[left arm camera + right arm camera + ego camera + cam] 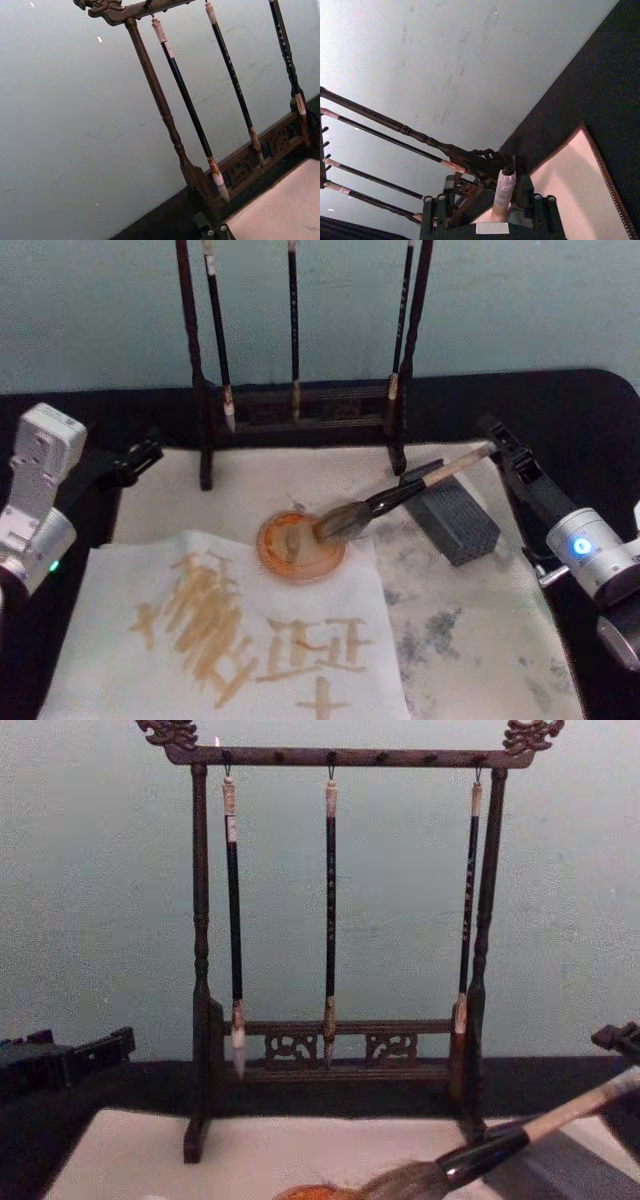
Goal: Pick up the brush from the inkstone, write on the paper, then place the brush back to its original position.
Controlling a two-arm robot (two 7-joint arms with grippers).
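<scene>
Head view: the brush (400, 495) is lying slantwise, bristles sitting in the orange dish (285, 558), handle leaning on the dark block (462, 525) above the paper (300, 480). The right gripper (497, 443) is straddling the handle's very tip, jaws standing apart, wider than the handle. Closing that near the end is risking a weak, pivoting hold; any nudge could be tipping the brush off the block, dragging wet bristles across the paper. The left gripper (140, 455) is idling off to the left.
</scene>
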